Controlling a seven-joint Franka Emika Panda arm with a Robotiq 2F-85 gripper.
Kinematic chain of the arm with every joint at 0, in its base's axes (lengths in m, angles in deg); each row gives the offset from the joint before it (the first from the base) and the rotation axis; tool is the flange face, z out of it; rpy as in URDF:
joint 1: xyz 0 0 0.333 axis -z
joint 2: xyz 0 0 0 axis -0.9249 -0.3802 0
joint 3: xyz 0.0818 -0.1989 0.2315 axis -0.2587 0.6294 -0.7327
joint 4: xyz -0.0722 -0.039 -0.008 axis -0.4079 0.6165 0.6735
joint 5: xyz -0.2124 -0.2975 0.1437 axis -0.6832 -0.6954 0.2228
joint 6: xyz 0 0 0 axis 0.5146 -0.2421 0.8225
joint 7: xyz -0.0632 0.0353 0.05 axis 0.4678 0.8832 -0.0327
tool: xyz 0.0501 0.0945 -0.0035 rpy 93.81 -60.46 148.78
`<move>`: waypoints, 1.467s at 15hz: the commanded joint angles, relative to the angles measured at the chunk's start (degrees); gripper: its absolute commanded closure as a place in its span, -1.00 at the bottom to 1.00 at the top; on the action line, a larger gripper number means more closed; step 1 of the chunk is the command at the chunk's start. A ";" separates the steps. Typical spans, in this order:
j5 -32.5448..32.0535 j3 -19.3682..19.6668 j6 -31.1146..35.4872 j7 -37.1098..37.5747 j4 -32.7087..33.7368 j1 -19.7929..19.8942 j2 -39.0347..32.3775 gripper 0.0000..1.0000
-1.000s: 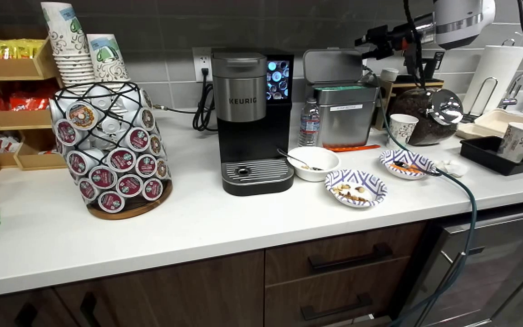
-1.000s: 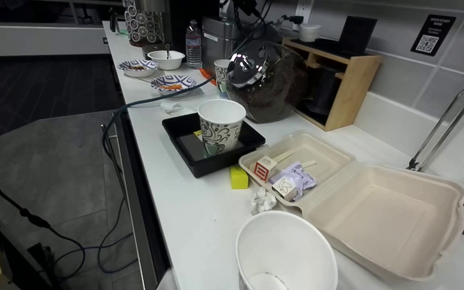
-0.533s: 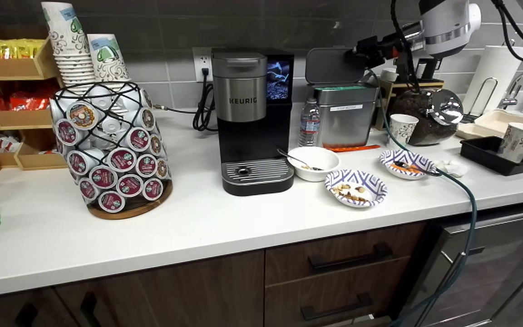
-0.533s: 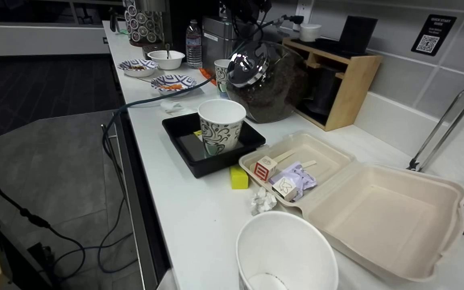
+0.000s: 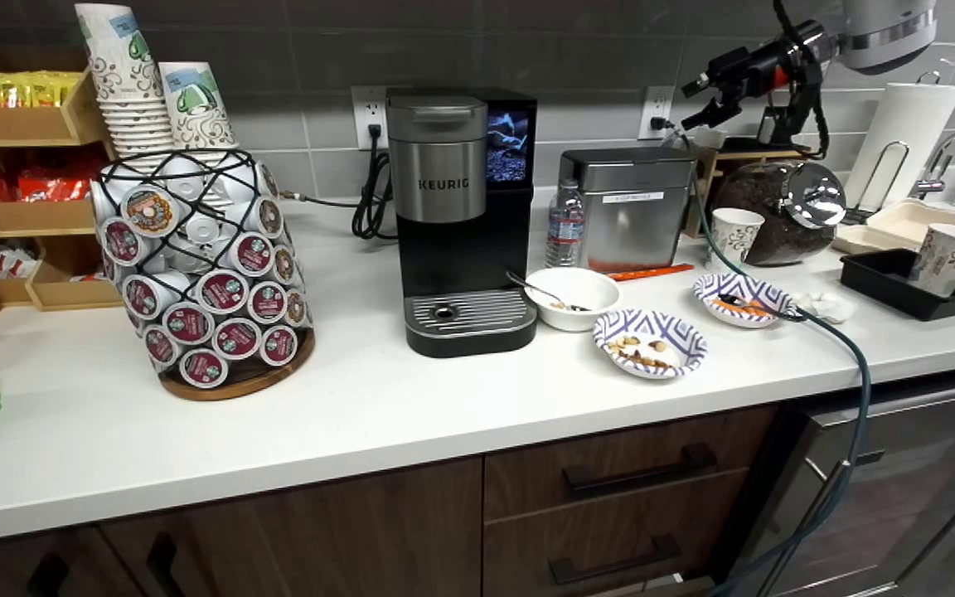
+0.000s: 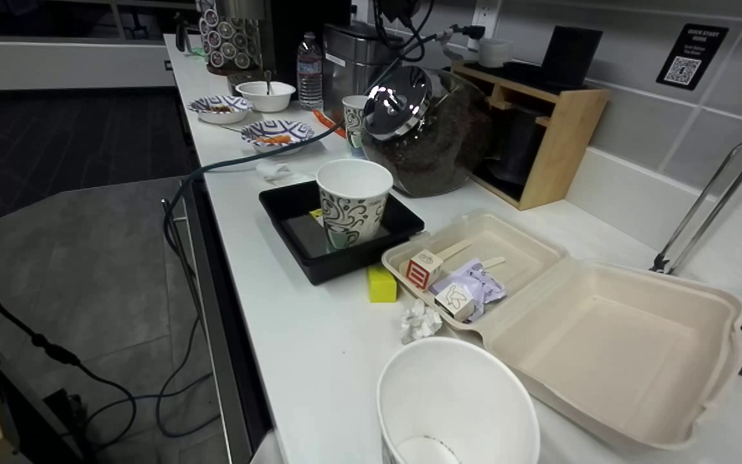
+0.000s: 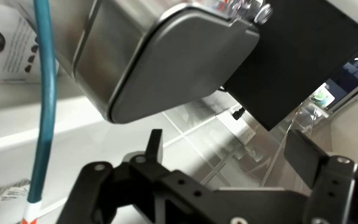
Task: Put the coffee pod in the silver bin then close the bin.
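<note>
The silver bin [image 5: 635, 222] stands on the counter right of the coffee maker, with its lid [image 5: 628, 156] lying flat and shut. The bin also shows in an exterior view [image 6: 344, 72], and its closed lid fills the upper middle of the wrist view [image 7: 194, 65]. The inside of the bin is hidden. My gripper [image 5: 693, 104] is up to the right of the bin, apart from it. In the wrist view the gripper [image 7: 225, 143] is open with nothing between its fingers. No loose coffee pod shows; several pods [image 5: 222, 292] sit in a wire holder at the left.
The coffee maker [image 5: 444, 182] and a water bottle [image 5: 565, 224] stand left of the bin. A teal cable [image 5: 703, 211] hangs from the wall outlet past the bin's right side. A glass jar [image 5: 763, 207] and a wooden organizer [image 6: 570, 142] stand further right. Bowls [image 5: 650, 344] sit in front.
The bin's lid stood upright before and now lies flat and shut. My gripper first moved left to the lid, then moved back right and a little up, away from the bin.
</note>
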 commanded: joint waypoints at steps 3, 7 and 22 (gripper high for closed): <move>-5.43 3.43 -12.30 7.40 1.63 1.01 0.75 -1.00; -3.36 3.66 -9.06 7.17 -1.24 1.33 3.50 -1.00; 5.48 2.14 14.29 -5.93 -38.42 2.29 26.15 -1.00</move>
